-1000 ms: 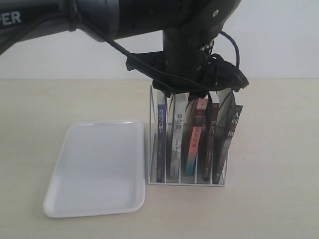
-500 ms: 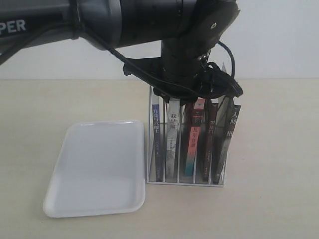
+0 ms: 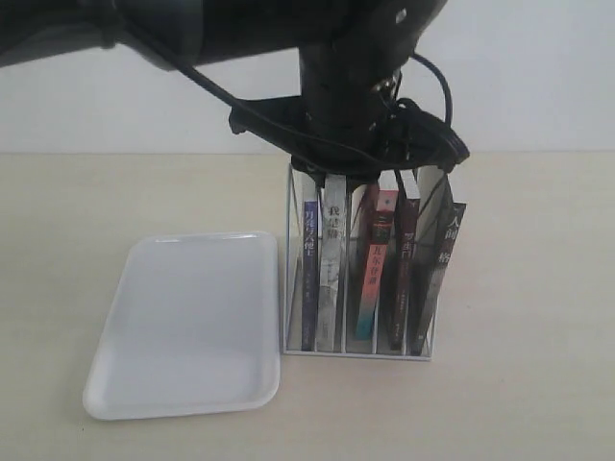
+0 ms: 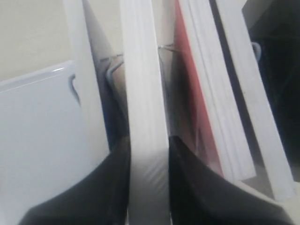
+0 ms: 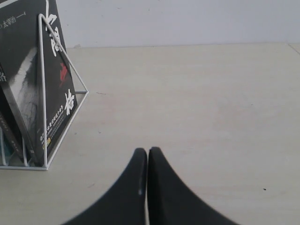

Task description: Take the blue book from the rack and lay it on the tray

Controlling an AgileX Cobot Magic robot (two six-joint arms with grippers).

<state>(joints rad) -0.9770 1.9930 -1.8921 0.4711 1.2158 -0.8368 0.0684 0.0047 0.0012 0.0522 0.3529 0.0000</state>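
Observation:
The blue book (image 3: 309, 279) stands upright in the leftmost slot of the white wire rack (image 3: 360, 353); its dark cover (image 4: 115, 112) shows just beside my left gripper. The left gripper (image 4: 149, 140) reaches down from above into the rack. Its fingers (image 4: 112, 187) press both sides of the thick page block of the grey-spined book (image 3: 332, 269) in the second slot, not the blue one. The white tray (image 3: 183, 327) lies flat left of the rack. My right gripper (image 5: 147, 151) is shut on nothing, low over the table right of the rack (image 5: 63, 56).
A red-spined book (image 3: 373, 279) and two black-spined books (image 3: 404, 279) fill the other slots; the rightmost leans outward (image 5: 33, 70). The left arm's bulk (image 3: 346, 86) hangs over the rack top. Bare table (image 5: 197, 103) stretches right of the rack.
The left wrist has risen a little over the rack top. The grey-spined book now stands slightly higher than before; the blue book stays in its slot.

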